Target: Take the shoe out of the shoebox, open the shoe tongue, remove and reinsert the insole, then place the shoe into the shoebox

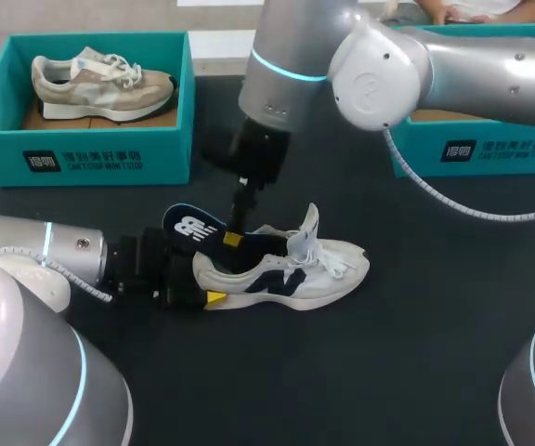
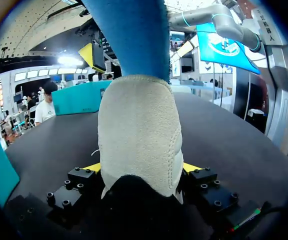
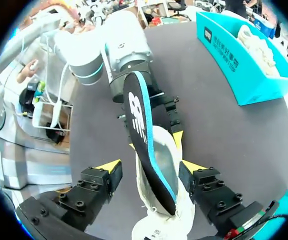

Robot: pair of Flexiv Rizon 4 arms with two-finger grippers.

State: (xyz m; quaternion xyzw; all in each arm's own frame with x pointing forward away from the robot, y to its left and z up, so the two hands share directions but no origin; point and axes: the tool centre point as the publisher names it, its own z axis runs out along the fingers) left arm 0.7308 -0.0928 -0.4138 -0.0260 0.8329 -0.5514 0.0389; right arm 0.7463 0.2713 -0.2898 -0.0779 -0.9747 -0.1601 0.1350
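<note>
Our shoe (image 1: 291, 269) stands on its sole on the black table (image 1: 342, 372), heel toward the left hand (image 2: 141, 167) and toe pointing away from it. That hand is closed on the shoe, its yellow tips pressed to either side of the heel. The upper is white with a navy side mark, the heel patch is a pale, suede-like fabric, the laces hang loose and the tongue is raised.

The insole (image 1: 198, 228) is partly in the shoe. Its front end goes down into the opening, and its rounded heel end sticks up and out over the collar, above the left hand. It is thin and long, dark on top with a white mark, and blue along the edge and underside.

The right hand (image 3: 149, 166) sits directly over the shoe's opening, astride the insole. It does not grip it.

Beyond the left hand, well apart from the shoe, a teal box (image 1: 82, 149) holds a beige shoe (image 1: 100, 84). A second box (image 1: 490, 149), also teal, sits past the right arm, which hides most of it. A white coiled cable (image 1: 453, 206) hangs from that arm between the second box and the shoe.
</note>
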